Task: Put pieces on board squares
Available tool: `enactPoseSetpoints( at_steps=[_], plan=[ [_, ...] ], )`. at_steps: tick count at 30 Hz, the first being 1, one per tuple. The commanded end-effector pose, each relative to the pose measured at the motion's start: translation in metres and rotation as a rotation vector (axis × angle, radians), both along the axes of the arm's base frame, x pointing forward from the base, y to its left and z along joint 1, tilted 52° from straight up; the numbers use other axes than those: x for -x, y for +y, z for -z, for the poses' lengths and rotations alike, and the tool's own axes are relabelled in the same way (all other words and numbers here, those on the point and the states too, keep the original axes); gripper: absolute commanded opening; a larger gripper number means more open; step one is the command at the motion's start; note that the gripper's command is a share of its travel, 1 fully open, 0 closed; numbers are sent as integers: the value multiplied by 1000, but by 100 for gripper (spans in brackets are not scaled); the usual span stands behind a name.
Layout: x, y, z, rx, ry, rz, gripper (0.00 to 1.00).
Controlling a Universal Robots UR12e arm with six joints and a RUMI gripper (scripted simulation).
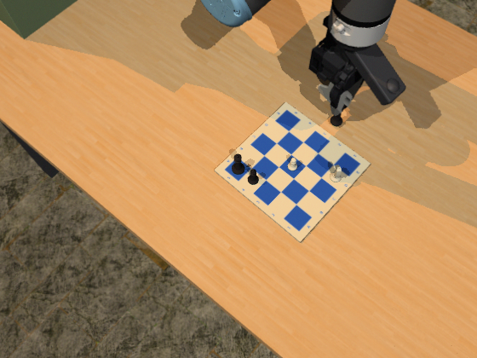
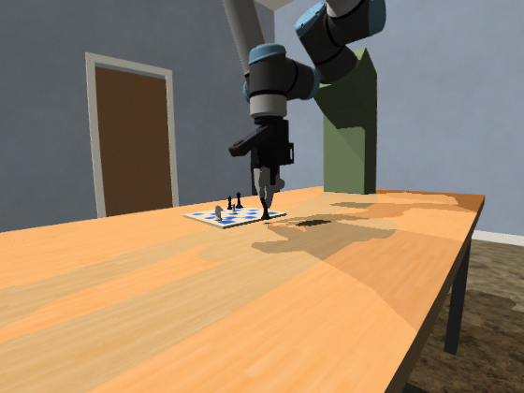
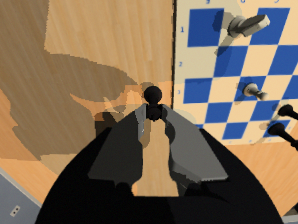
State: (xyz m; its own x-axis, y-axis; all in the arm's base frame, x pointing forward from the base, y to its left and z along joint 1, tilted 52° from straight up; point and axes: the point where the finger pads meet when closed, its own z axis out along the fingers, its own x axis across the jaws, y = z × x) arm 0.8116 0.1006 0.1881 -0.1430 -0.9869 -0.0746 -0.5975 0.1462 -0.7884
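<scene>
My gripper [image 1: 338, 111] [image 2: 265, 204] [image 3: 153, 105] is shut on the black king [image 1: 336, 121] [image 2: 265, 215] [image 3: 153, 94], upright beside the board [image 1: 301, 238] [image 3: 181, 50], at or barely above the table; its upper part is partly hidden by the fingers. The black queen [image 1: 238, 166] [image 2: 239, 200] [image 3: 278, 131] stands upright on A5, the left corner square in the top view. The white pawn [image 1: 292, 164] [image 2: 234, 209] [image 3: 254, 91] stands on C3, the centre square. The white knight [image 1: 336, 175] [image 2: 218, 213] [image 3: 250, 25] stands on D1. A1 is the corner square nearest the bottom of the top view, with no piece on it.
A smaller black piece [image 1: 253, 177] [image 2: 229, 203] [image 3: 288, 111] stands upright on A4, close beside the queen. A green block-like body [image 2: 343, 159] stands at the far end of the table. The table's long edge runs along the lower left of the top view.
</scene>
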Motion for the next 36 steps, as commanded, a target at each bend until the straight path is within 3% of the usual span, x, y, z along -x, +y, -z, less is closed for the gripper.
enactPoseSetpoints(
  at_steps=[1, 15, 30, 36],
  plan=[
    [8, 1, -7, 0, -1, 0, 0],
    [68, 6, -53, 0, -1, 0, 0],
    [71, 6, -55, 0, 0, 0, 0],
    [67, -8, -58, 4, 3, -3, 0]
  ],
)
